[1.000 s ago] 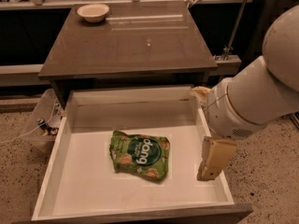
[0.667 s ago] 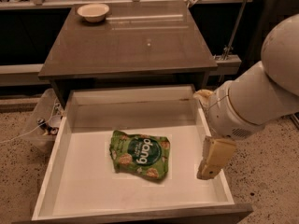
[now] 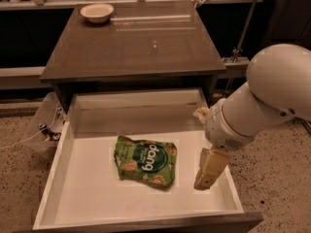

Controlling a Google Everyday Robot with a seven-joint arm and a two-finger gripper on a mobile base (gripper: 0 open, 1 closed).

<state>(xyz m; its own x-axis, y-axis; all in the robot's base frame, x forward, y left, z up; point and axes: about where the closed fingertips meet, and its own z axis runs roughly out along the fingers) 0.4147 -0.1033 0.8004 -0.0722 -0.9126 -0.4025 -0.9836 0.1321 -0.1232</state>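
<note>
GRIPPER: The gripper [image 3: 206,171] is hanging in the lower right of the frame, pointing down inside the open drawer [image 3: 73,198] near its right wall. It is fully open, and nothing is showing in its hold.
ARM: The white arm [image 3: 265,98] is reaching in from the right edge of the frame, bending down over the drawer's right side.
SNACK BAG: A green snack bag [image 3: 145,160] is lying flat on the drawer floor at lower centre, just left of the gripper and apart from it.
WORKTOP: The brown worktop [image 3: 141,47] is filling the upper middle of the frame, above the drawer.
BOWL: A pale bowl [image 3: 96,12] is sitting at the worktop's upper left corner.
</note>
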